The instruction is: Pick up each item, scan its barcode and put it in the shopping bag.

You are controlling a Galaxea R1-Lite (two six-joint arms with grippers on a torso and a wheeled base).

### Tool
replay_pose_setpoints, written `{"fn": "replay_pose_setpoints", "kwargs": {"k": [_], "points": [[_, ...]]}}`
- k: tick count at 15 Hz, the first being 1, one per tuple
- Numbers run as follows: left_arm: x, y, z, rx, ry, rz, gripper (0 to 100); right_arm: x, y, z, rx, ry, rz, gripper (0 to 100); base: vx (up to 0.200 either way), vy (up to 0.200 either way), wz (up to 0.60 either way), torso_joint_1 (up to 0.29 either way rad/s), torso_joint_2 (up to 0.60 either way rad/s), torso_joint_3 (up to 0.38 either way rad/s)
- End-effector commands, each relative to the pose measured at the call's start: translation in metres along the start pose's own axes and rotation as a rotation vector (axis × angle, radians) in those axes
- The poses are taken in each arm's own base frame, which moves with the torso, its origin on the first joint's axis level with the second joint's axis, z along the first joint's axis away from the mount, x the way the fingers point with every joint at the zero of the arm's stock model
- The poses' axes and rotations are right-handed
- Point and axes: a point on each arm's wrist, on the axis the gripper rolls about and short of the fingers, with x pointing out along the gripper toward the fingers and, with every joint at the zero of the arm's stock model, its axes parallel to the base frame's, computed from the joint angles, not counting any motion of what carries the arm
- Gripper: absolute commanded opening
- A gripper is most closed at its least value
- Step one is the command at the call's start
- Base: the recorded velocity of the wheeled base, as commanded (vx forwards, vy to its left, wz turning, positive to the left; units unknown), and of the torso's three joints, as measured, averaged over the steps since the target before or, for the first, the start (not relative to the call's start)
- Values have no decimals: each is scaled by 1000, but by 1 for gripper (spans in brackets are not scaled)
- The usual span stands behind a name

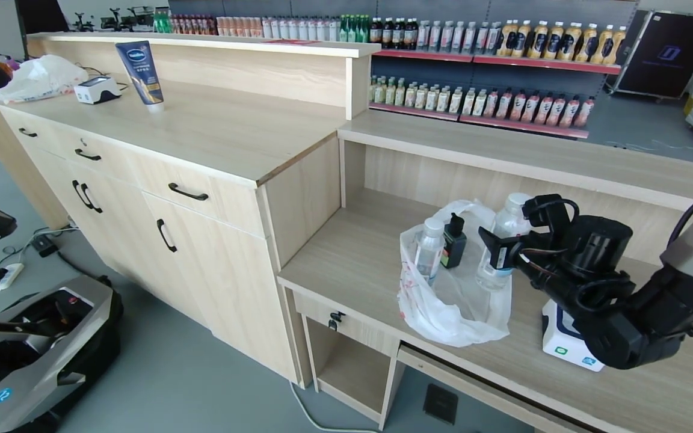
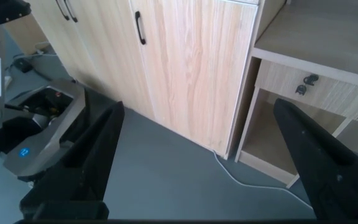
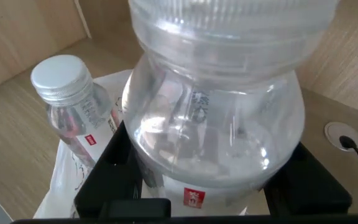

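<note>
My right gripper [image 1: 505, 239] is clamped on a clear water bottle [image 1: 494, 273], one dark finger [image 3: 107, 180] pressed on each side of its body. I hold the bottle upright at the right side of the shopping bag [image 1: 443, 313], its lower part inside the bag's open mouth. I cannot tell whether its base rests on anything.

The white plastic bag sits slumped open on the lower worktop [image 1: 352, 252]. Two items stand upright inside it, towards its left side: a small clear bottle [image 1: 429, 246] with a silver screw cap, and just beside it a dark pump bottle [image 1: 455, 240]. In the right wrist view the small bottle is close beside the one I am holding.

A white scanner [image 1: 563, 343] lies on the same worktop, near and to the right of the bag, partly behind my arm.

My left gripper [image 2: 197, 106] hangs empty with its fingers spread wide apart, high over the grey floor [image 2: 166, 180] in front of the cabinet [image 2: 191, 62].

On the higher worktop [image 1: 220, 126], far to the left, a blue tube [image 1: 141, 72] stands on its cap, with a second scanner [image 1: 97, 90] just beside it.
</note>
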Motion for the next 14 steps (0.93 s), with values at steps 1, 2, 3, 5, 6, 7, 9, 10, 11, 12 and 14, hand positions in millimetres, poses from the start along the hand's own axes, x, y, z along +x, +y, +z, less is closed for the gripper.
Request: {"fn": "replay_pose_setpoints", "kwargs": {"k": [1, 2, 3, 5, 6, 7, 9, 10, 11, 12, 14], "points": [[0, 0, 0, 0, 0, 1, 100, 10, 2, -17, -2, 25, 2, 0, 0, 0, 0, 0, 0, 0], [0, 0, 0, 0, 0, 1, 100, 12, 1, -19, -3, 20, 0, 0, 0, 0, 0, 0, 0, 0], [0, 0, 0, 0, 0, 1, 100, 16, 1, -25, -4, 5, 1, 0, 0, 0, 0, 0, 0, 0], [0, 0, 0, 0, 0, 1, 100, 20, 2, -33, -2, -4, 3, 0, 0, 0, 0, 0, 0, 0], [0, 0, 0, 0, 0, 1, 100, 21, 2, -36, -2, -4, 14, 0, 0, 0, 0, 0, 0, 0], [0, 0, 0, 0, 0, 1, 100, 22, 3, -38, -2, -6, 23, 0, 0, 0, 0, 0, 0, 0], [0, 0, 0, 0, 0, 1, 100, 27, 4, -44, -2, -16, 25, 0, 0, 0, 0, 0, 0, 0], [0, 0, 0, 0, 0, 1, 100, 29, 4, -46, -2, -15, 31, 0, 0, 0, 0, 0, 0, 0], [0, 0, 0, 0, 0, 1, 100, 31, 4, -46, -2, -19, 40, 0, 0, 0, 0, 0, 0, 0], [0, 0, 0, 0, 0, 1, 100, 31, 5, -46, -2, -21, 46, 0, 0, 0, 0, 0, 0, 0], [0, 0, 0, 0, 0, 1, 100, 33, 6, -47, -4, -24, 63, 0, 0, 0, 0, 0, 0, 0]]}}
